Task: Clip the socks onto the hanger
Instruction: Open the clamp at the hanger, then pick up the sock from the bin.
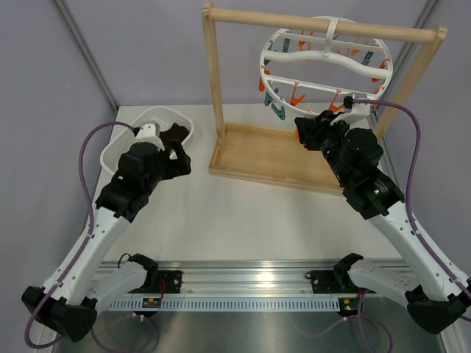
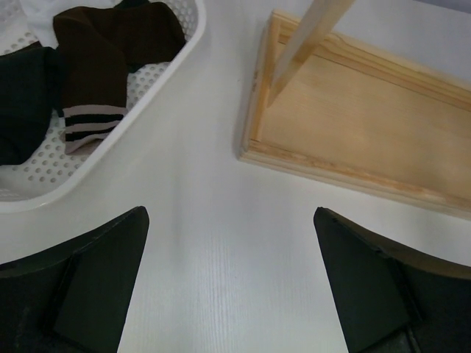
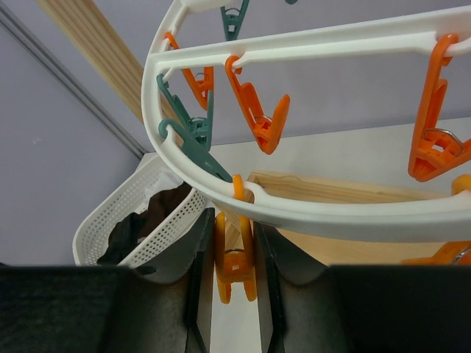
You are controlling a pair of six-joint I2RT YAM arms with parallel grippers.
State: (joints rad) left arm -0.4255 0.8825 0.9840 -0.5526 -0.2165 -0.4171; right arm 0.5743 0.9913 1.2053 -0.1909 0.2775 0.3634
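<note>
left of the stand (image 1: 272,158), the socks (image 2: 96,66) lie in the basket (image 1: 118,151). just left of the stand, the left gripper (image 2: 229,228) hovers over the table (image 1: 221,220), jaws wide apart. from the stand hangs the hanger (image 3: 309,209); the right gripper (image 3: 234,250) is clamped on its orange clip (image 3: 235,278).

open table (image 2: 213,243) between basket (image 2: 171,65) and wooden stand (image 2: 353,125); hanger (image 3: 316,213) and orange clip (image 3: 236,259) crowd the right claw (image 3: 234,290)
</note>
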